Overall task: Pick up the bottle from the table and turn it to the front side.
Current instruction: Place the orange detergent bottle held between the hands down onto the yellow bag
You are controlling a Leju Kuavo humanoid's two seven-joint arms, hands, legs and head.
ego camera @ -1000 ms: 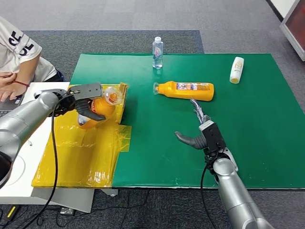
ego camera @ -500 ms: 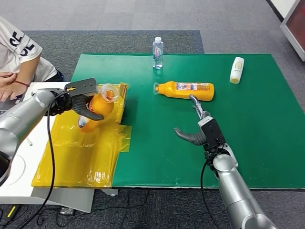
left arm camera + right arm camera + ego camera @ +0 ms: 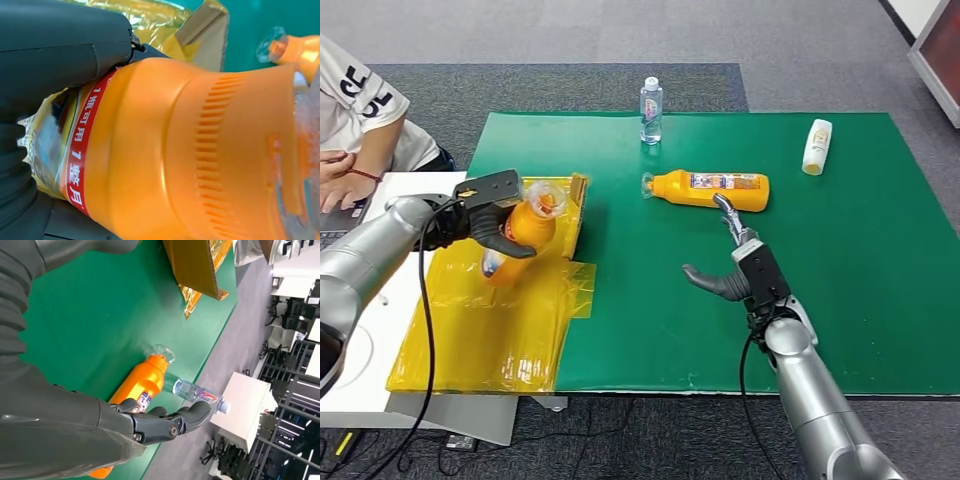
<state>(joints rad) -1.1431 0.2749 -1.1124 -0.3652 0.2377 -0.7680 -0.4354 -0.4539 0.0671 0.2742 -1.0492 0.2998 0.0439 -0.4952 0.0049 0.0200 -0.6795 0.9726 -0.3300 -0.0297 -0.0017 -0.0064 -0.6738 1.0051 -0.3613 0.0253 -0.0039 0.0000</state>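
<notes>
Two orange bottles, one [image 3: 522, 226] gripped by the left hand [image 3: 490, 218] over the yellow sheet [image 3: 482, 315], tilted more upright than a second ago, other orange bottle [image 3: 712, 190] lying on green table [image 3: 863, 270], right hand [image 3: 735, 268] spread, empty, now nearer it, one water bottle [image 3: 650, 110], one white bottle [image 3: 816, 146].

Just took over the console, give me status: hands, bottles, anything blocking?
Left hand grips an orange bottle over the yellow sheet. Right hand open, fingertips near the lying orange bottle. Nothing between them.
</notes>
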